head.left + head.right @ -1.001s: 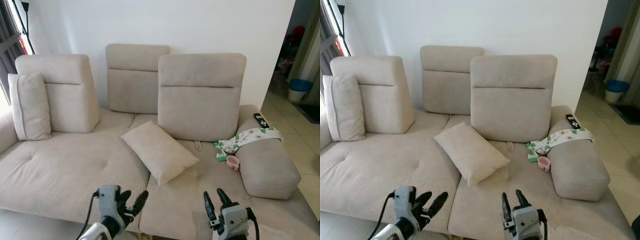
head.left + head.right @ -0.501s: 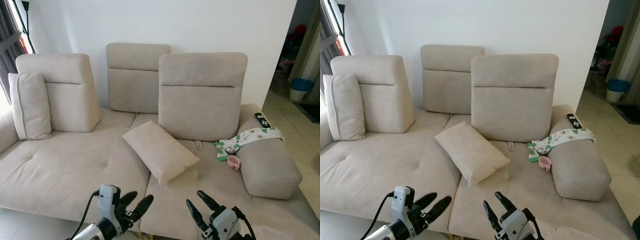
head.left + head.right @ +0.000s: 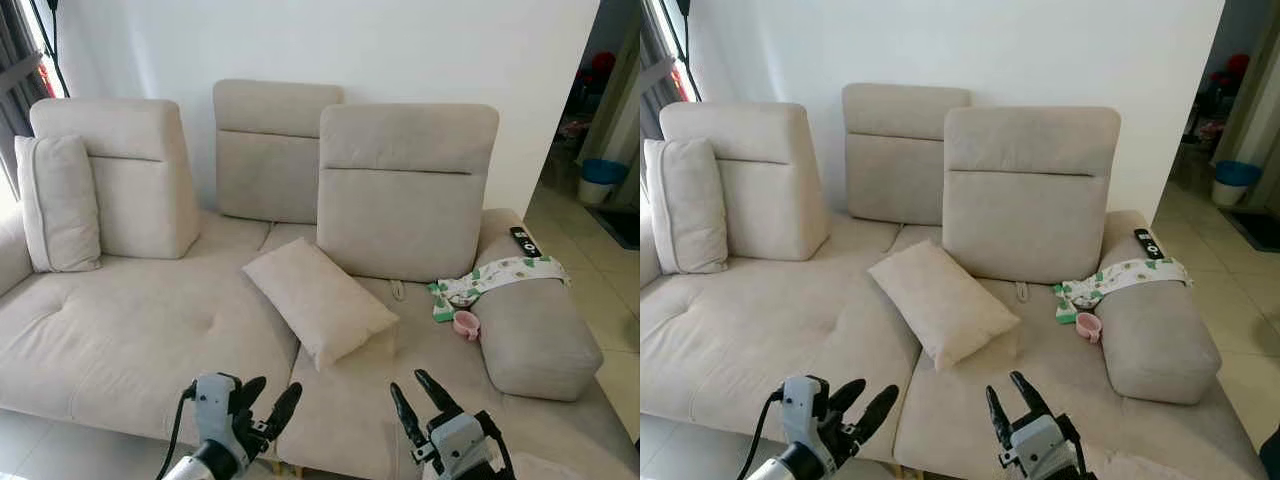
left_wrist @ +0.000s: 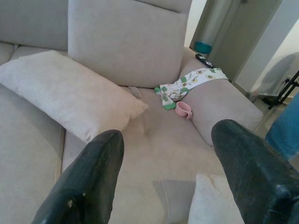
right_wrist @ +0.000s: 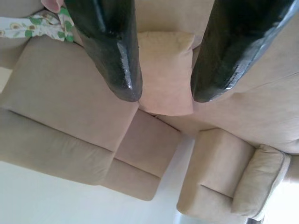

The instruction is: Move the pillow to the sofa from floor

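1. Now I see the pillow (image 3: 320,313) lying tilted on the sofa (image 3: 120,340) seat, ahead of both sets of fingers and well apart from them; it leans against the nearest back cushion (image 3: 405,195).
2. My left gripper (image 3: 267,408) hangs low before the seat edge with fingers spread and nothing between them. A half-second back it sat slightly higher in my head view; the whole picture has shifted too, so I put most of that down to the camera.
3. My right gripper (image 3: 420,398) is likewise released and empty. Its fingers were angled leftward a moment ago; they now point more upright, toward the seat beyond them.
4. Past the right fingers lie a patterned cloth (image 3: 495,275), a pink cup (image 3: 466,323) and a remote (image 3: 524,240) on the armrest (image 3: 535,335).
5. My judgement: with both grippers freed and the pillow resting on the seat, the move looks complete, and I need only retire the arms.
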Available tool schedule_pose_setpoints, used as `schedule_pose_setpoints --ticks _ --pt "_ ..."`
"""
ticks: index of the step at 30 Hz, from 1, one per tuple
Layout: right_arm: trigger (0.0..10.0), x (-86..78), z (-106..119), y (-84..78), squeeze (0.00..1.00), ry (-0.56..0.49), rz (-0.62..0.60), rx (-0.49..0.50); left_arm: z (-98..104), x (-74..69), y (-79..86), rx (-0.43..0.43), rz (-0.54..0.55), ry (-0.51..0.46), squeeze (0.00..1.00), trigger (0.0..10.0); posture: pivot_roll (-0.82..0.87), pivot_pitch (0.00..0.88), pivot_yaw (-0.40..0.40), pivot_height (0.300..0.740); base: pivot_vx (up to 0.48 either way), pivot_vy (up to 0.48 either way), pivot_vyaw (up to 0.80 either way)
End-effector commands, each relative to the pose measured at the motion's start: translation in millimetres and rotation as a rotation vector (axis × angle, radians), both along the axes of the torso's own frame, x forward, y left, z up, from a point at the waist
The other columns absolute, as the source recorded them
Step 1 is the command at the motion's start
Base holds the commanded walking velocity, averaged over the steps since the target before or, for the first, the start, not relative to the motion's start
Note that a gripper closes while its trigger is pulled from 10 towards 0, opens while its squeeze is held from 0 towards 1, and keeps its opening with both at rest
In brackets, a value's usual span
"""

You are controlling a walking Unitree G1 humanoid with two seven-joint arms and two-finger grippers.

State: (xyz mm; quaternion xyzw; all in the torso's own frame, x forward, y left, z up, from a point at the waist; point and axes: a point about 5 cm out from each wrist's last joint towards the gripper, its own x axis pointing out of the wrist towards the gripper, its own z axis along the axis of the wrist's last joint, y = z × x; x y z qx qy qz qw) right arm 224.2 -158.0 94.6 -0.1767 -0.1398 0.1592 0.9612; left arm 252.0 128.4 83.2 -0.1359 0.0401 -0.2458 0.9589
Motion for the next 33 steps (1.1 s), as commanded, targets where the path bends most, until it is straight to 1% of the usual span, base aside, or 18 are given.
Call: schedule_pose_setpoints --ticks 1,5,7,8,13,18,20,21,25,32,33 --pt "10.0 -1.4 0 -0.8 0.0 -0.001 -0.045 0.04 -1 0.3 0.6 -0.009 0.023 -0.002 0.0 10.0 0.09 0.0 0.023 0.74 0.0 0.0 0.0" --pt "10.0 -1.6 2 -0.8 0.0 -0.031 -0.089 0.049 0 2.3 -0.8 -0.037 0.052 0.0 0.0 10.0 0.09 0.0 0.025 0.74 0.0 0.0 0.0" --pt "10.0 -0.8 6 -3.5 0.0 -0.056 -0.129 0.063 0 4.6 0.2 -0.067 0.071 0.02 0.0 10.0 0.08 0.0 0.032 0.74 0.0 0.0 0.0" --pt "10.0 -0.1 8 -5.8 0.0 -0.066 -0.154 0.074 1 5.1 -0.7 -0.065 0.059 0.019 0.0 10.0 0.08 0.0 0.033 0.74 0.0 0.0 0.0" --pt "10.0 0.5 10 -9.1 0.0 -0.08 -0.192 0.095 2 5.3 -2.5 -0.051 0.04 0.01 0.0 10.0 0.08 0.0 0.036 0.74 0.0 0.0 0.0" --pt "10.0 0.6 9 -8.3 0.0 -0.074 -0.192 0.1 2 6.8 -1.3 -0.039 0.051 0.006 0.0 10.0 0.08 0.0 0.037 0.74 0.0 0.0 0.0" --pt "10.0 0.9 8 -6.6 0.0 -0.065 -0.183 0.106 2 7.4 -1.2 -0.034 0.052 0.004 0.0 10.0 0.08 0.0 0.037 0.74 0.0 0.0 0.0" --pt "10.0 1.3 6 -2.9 0.0 -0.05 -0.165 0.112 2 7.5 -2.0 -0.025 0.047 0.003 0.0 10.0 0.08 0.0 0.037 0.74 0.0 0.0 0.0" --pt "10.0 1.4 4 -0.5 0.0 -0.038 -0.156 0.114 2 8.2 -2.8 -0.027 0.044 0.005 0.0 10.0 0.08 0.0 0.035 0.74 0.0 0.0 0.0" --pt "10.0 0.7 3 -0.4 0.0 -0.031 -0.154 0.113 1 8.1 -4.1 -0.025 0.037 0.004 0.0 10.0 0.07 0.0 0.04 0.74 0.0 0.0 0.0" --pt "10.0 0.4 2 -0.6 0.0 -0.03 -0.154 0.113 1 8.2 -4.6 -0.024 0.033 0.003 0.0 10.0 0.07 0.0 0.04 0.74 0.0 -0.48 0.0"
